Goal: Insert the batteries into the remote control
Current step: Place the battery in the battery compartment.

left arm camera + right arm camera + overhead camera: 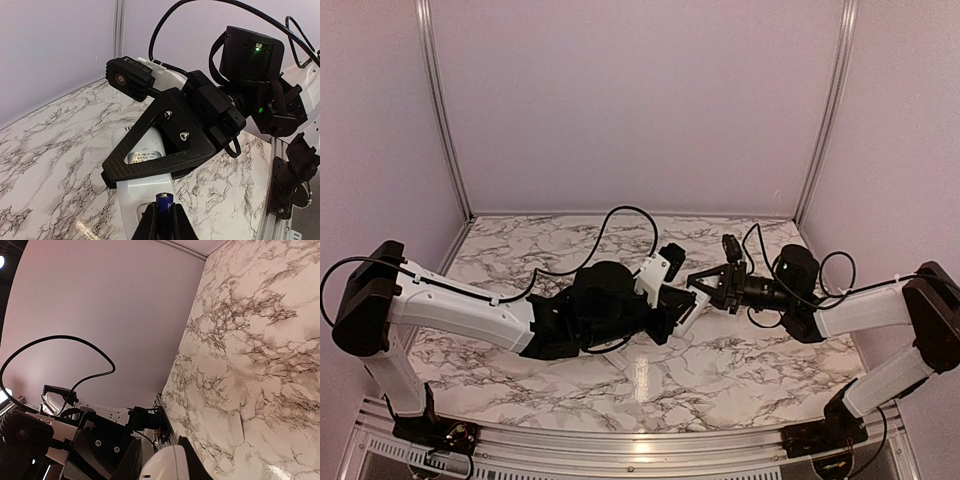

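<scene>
1. A white marble-patterned tabletop with grey veins (740, 370) forms the floor. Plain lilac walls (640, 100) rise on the left, far and right sides, joined by silver metal posts (440, 110).
2. The small white slim plastic remote control (131, 200) is at mid-table between the two arms, clamped in the right gripper (165, 464).
3. The left gripper (164, 222) is closed on a tiny dark-blue cylindrical battery (164, 201), which points nearly level just beside the remote.
4. The fingers hide the battery's lower part, the right gripper covers much of the remote, and its small label is unreadable.
5. A pale flat piece (235, 429) lies on the marble, and what it is cannot be told.
</scene>
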### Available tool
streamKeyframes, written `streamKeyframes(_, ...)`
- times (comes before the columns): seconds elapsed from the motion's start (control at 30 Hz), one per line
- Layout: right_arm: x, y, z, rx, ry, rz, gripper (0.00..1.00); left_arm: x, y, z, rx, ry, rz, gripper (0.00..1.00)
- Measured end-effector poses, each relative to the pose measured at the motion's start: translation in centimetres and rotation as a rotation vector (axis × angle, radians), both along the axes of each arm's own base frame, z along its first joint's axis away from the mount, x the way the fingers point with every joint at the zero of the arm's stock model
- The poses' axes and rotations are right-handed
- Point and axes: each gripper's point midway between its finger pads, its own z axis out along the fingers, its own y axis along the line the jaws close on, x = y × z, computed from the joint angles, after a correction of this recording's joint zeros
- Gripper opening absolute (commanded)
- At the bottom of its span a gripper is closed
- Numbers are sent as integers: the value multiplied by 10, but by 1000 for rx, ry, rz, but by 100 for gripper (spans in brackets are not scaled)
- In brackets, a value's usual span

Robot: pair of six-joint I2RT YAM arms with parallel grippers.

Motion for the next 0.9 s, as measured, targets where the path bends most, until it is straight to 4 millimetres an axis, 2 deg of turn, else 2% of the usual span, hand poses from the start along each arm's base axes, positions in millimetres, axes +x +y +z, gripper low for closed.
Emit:
streamKeyframes(0.3,1,0,6,25,-2,-1,0,-3,-4,11,-49,-13,-22,0)
streamKeyframes(0.73,1,1,12,55,4,-3,0,-3,-1,0,-39,-32,-16,0)
streamKeyframes(0.9,0,-1,8,61,23,-4,0,-5,2,-2,-56,-44,-17,0)
